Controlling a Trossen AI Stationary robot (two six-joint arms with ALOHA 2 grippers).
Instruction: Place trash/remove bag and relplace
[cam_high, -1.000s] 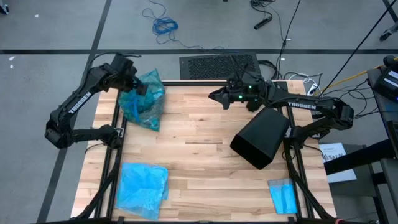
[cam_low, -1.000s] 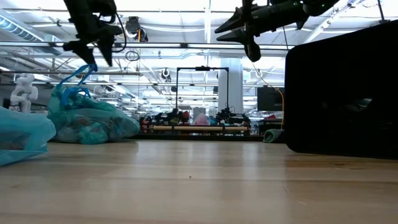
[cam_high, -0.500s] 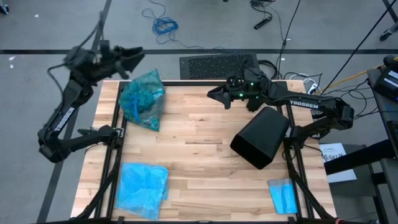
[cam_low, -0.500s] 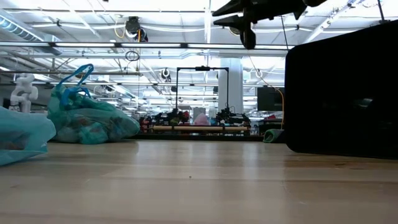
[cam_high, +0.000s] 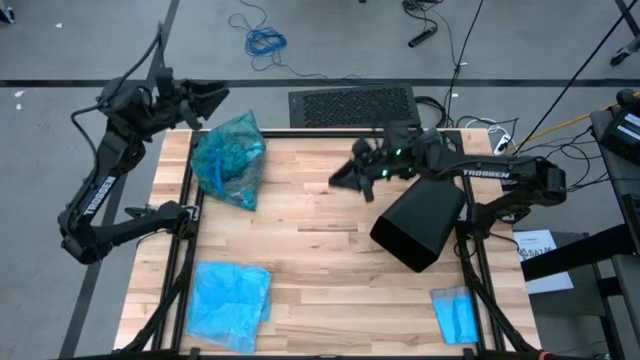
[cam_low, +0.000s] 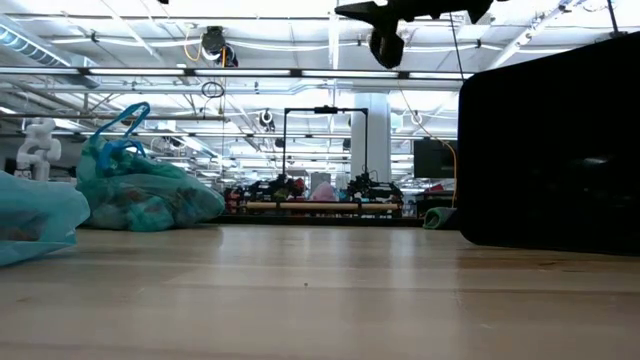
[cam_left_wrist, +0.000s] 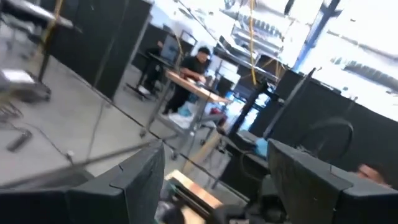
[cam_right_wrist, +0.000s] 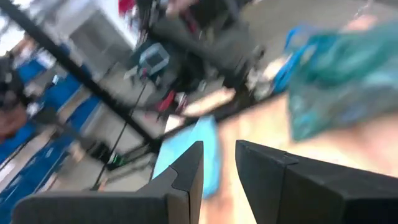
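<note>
The teal bag, tied shut and bulging with trash, lies on the table in the upper left of the high view, near the far left corner; in the low view it sits at the left with a blue loop sticking up from its top. The lighter blue bag lies flat at the lower left of the high view, near the front edge, well apart from the teal one. A black bin lies tipped on its side at the right centre of the high view and fills the right of the low view. A small blue cloth rests at the lower right. The left gripper hangs off the table's upper left corner, just beyond the teal bag, fingers spread wide and holding nothing. The right gripper hovers above the table's upper middle, between teal bag and bin, its fingers a narrow gap apart, nothing between them.
</note>
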